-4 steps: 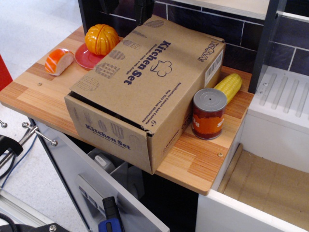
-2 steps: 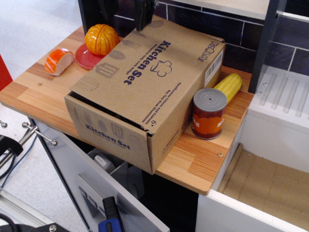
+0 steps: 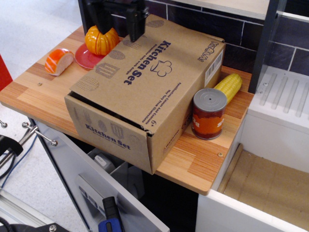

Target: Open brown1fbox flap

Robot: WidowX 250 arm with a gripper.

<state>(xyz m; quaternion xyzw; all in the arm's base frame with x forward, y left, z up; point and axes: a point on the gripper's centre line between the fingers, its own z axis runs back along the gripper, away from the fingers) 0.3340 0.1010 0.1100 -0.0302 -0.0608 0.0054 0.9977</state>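
The brown1fbox (image 3: 166, 130) lies on the wooden counter (image 3: 29, 92), its front corner overhanging the edge. Its flap (image 3: 145, 72), the broad top panel with big blue "Kitchen Set" and a chef hat, lies down on the box, with a thin dark gap above the narrow front panel (image 3: 108, 133). My black gripper (image 3: 119, 28) hangs over the far left end of the flap, beside the orange pumpkin. Its two fingers stand apart and hold nothing. I cannot tell whether the right finger (image 3: 135, 30) touches the flap.
An orange pumpkin (image 3: 99, 41) sits on a red plate (image 3: 84, 59), with an orange slice (image 3: 59, 61) to its left. A can (image 3: 208, 113) and a corn cob (image 3: 228, 87) stand right of the box. A white sink unit (image 3: 285, 111) is at right.
The gripper has come down from the top edge and further into view, now low over the far left end of the flap. The box and the other objects have not moved.
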